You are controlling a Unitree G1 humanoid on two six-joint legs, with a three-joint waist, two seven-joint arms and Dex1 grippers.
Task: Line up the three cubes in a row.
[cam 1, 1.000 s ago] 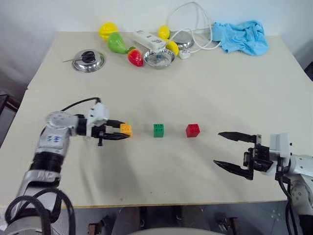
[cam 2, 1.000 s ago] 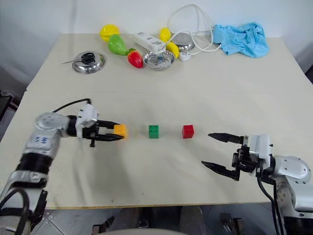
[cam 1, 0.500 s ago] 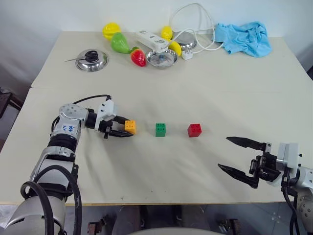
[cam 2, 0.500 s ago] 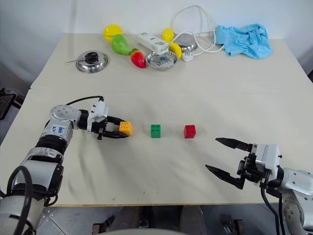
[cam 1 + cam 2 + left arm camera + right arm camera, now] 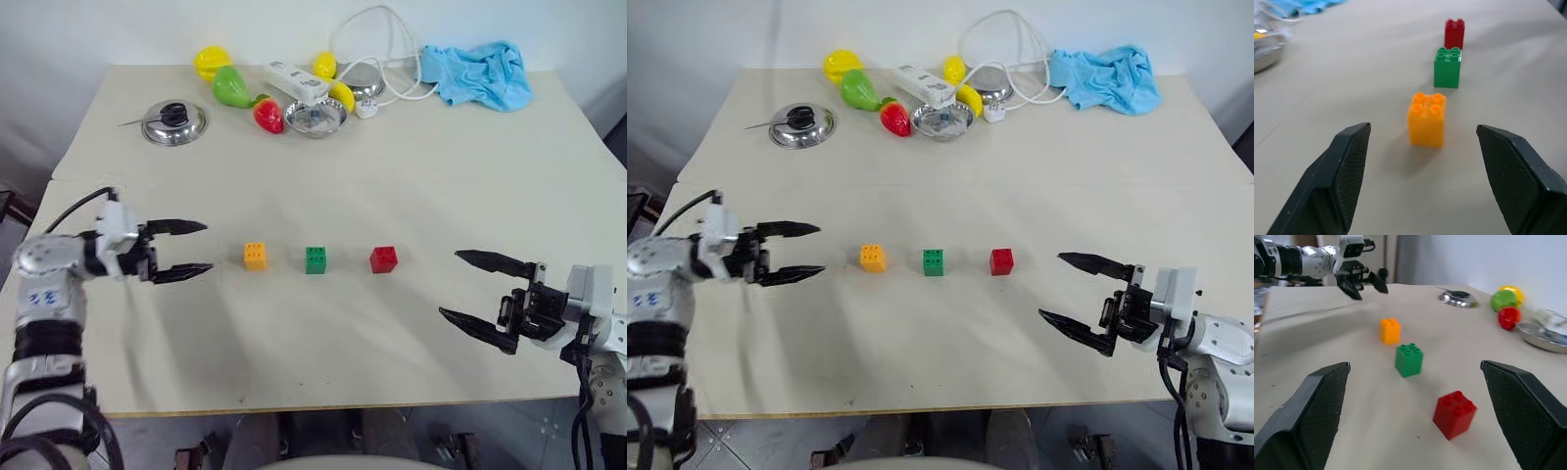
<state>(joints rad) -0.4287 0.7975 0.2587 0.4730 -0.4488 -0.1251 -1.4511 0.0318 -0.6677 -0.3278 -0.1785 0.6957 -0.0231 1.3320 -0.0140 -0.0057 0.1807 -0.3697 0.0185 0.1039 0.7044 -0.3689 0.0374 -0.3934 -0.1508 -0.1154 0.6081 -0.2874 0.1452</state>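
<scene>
Orange cube (image 5: 255, 256), green cube (image 5: 315, 258), red cube (image 5: 383, 258) aligned mid-tabletop; left gripper (image 5: 182, 250) and right gripper (image 5: 481, 301), both wide and empty, should retreat without nudging them.

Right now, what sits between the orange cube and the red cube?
The green cube stands between the orange cube and the red cube, apart from both, with bare table either side; the left eye view shows it.

1. Orange-yellow cube (image 5: 255, 256): studded block, upright on the worktop (image 5: 392, 176), left end of the row.
2. Green cube (image 5: 316, 259): upright, middle, apart from both neighbours.
3. Red cube (image 5: 384, 258): upright, right end, slightly rotated.
</scene>
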